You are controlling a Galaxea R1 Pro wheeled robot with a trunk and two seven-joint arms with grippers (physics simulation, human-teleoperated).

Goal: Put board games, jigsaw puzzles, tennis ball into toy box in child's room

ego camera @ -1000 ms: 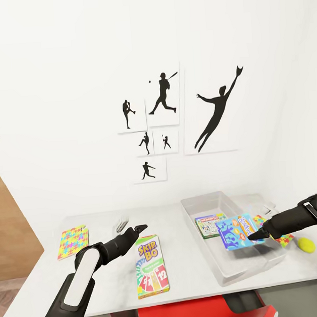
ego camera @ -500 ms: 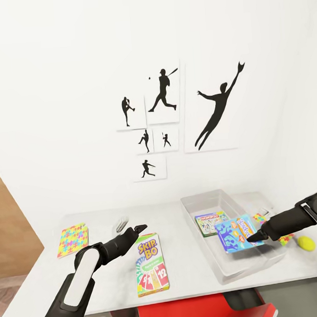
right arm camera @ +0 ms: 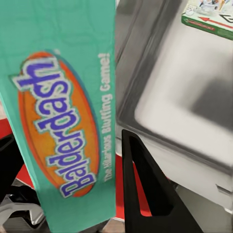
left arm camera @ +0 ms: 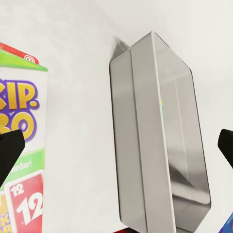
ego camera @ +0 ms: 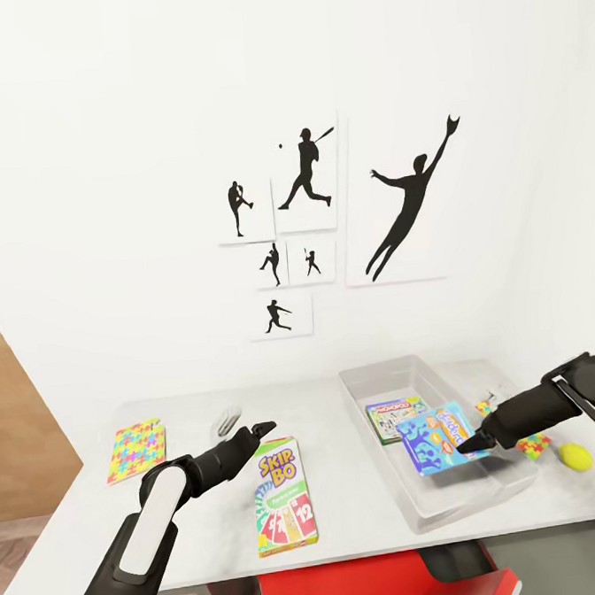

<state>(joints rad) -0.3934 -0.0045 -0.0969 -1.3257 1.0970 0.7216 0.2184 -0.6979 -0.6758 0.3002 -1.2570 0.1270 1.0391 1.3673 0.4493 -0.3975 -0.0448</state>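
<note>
On the pale grey table [ego camera: 208, 534] stands the light grey toy box [ego camera: 506, 483], also in the left wrist view [left arm camera: 160, 145] and right wrist view [right arm camera: 194, 107]. A green-edged board game [ego camera: 393, 418] [right arm camera: 208, 17] lies inside it. My right gripper [ego camera: 468, 445] [right arm camera: 77, 184] is shut on the light blue Balderdash board game [ego camera: 436, 439] [right arm camera: 63, 121], held tilted over the box's inside. The Skip-Bo board game [ego camera: 285, 496] [left arm camera: 22, 170] lies flat just beyond my open left gripper [ego camera: 260, 429] [left arm camera: 116, 145]. One jigsaw puzzle [ego camera: 136, 451] lies far left, another [ego camera: 532, 446] behind my right arm. The tennis ball [ego camera: 575, 457] rests far right.
A small pale object [ego camera: 225, 422] lies on the table behind my left gripper. A red chair [ego camera: 380, 585] sits under the table's front edge. Black sports silhouette pictures [ego camera: 310, 226] hang on the white wall. Wood floor [ego camera: 15, 441] shows at the left.
My right gripper has moved slightly left and lowered the blue board game further into the toy box, its tilt flatter. The left arm has not moved.
</note>
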